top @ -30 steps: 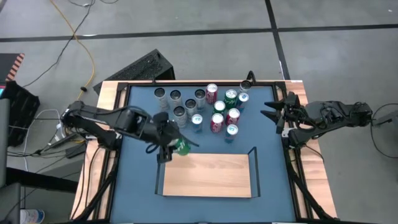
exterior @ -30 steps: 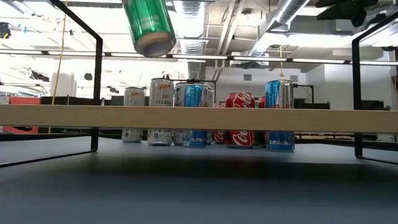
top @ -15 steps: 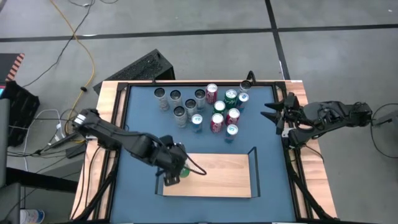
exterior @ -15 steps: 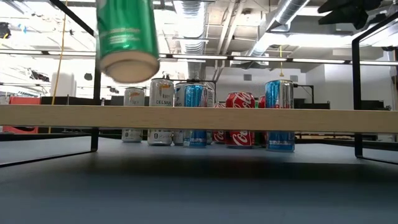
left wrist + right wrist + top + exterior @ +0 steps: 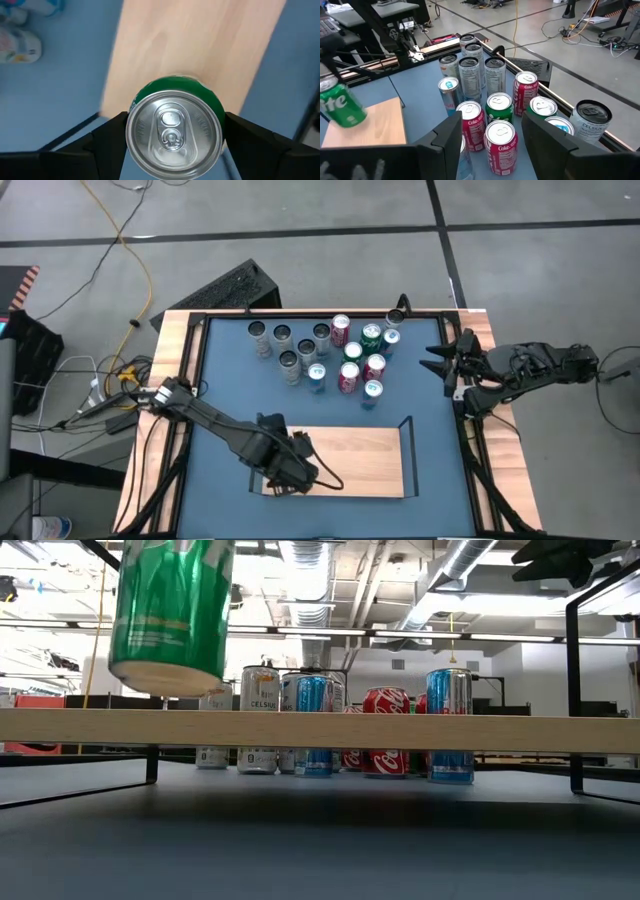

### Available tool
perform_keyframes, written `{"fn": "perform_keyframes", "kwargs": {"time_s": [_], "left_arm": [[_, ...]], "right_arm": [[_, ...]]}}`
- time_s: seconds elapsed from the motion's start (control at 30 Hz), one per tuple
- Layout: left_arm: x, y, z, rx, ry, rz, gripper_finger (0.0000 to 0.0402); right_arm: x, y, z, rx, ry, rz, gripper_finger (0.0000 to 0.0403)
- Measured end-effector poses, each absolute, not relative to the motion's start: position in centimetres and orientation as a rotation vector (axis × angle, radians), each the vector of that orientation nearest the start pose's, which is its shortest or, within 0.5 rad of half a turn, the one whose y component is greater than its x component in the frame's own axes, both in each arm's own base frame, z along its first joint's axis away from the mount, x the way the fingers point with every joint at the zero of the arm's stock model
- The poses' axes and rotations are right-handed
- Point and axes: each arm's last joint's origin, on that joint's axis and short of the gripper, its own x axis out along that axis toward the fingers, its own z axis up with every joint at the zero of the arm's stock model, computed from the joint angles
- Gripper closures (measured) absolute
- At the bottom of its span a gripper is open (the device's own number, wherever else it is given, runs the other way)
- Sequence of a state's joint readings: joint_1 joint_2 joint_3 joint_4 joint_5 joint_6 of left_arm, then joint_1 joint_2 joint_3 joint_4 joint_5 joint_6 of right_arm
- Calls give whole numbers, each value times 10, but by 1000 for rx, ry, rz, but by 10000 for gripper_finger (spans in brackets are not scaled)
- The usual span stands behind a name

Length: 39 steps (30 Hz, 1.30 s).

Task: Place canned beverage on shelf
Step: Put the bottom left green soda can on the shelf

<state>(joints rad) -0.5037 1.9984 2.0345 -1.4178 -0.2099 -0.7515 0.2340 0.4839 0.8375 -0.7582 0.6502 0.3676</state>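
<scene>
My left gripper is shut on a green can over the left part of the shelf, a light-wood board with black end rails. In the low view the can's bottom hangs a little above the board. The left wrist view looks down on the can's silver top with the board beneath. The can also shows in the right wrist view. My right gripper is open and empty at the table's right edge. My left gripper pinches the green can's side wall near its top between its two fingers, one on each side. The fingers come from above, pointing down. The can hangs nearly upright, slightly tilted, clear of the shelf board.
A cluster of several upright cans, silver, red, green and blue, stands at the table's far middle, behind the shelf. The shelf's black rails rise at its two short ends. Light-wood strips border the blue tabletop.
My left gripper has carried the green can from the blue tabletop behind the shelf toward the near edge, over the shelf's left part. The can has come lower toward the board and has turned from tilted to nearly upright.
</scene>
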Motion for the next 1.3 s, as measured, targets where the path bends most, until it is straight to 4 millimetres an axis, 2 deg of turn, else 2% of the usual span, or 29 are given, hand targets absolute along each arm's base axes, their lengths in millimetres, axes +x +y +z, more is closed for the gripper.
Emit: {"fn": "perform_keyframes", "kwargs": {"time_s": [0.13,0.3,0.43,0.83,0.97,1.3], "left_arm": [[340,-197,316,-228,1273,257,126],[325,-217,316,-208,1269,256,126],[320,-226,316,-197,1267,227,126],[317,-225,311,-62,1290,189,126],[317,-226,300,-61,1339,156,126],[321,-223,300,-47,1320,147,126]], "right_arm": [[81,1,331,182,290,-471,195],[80,1,330,172,308,-474,195],[80,1,330,173,307,-474,195],[80,1,330,198,299,-478,195],[80,1,330,198,299,-478,195],[80,1,330,198,299,-482,195]]}}
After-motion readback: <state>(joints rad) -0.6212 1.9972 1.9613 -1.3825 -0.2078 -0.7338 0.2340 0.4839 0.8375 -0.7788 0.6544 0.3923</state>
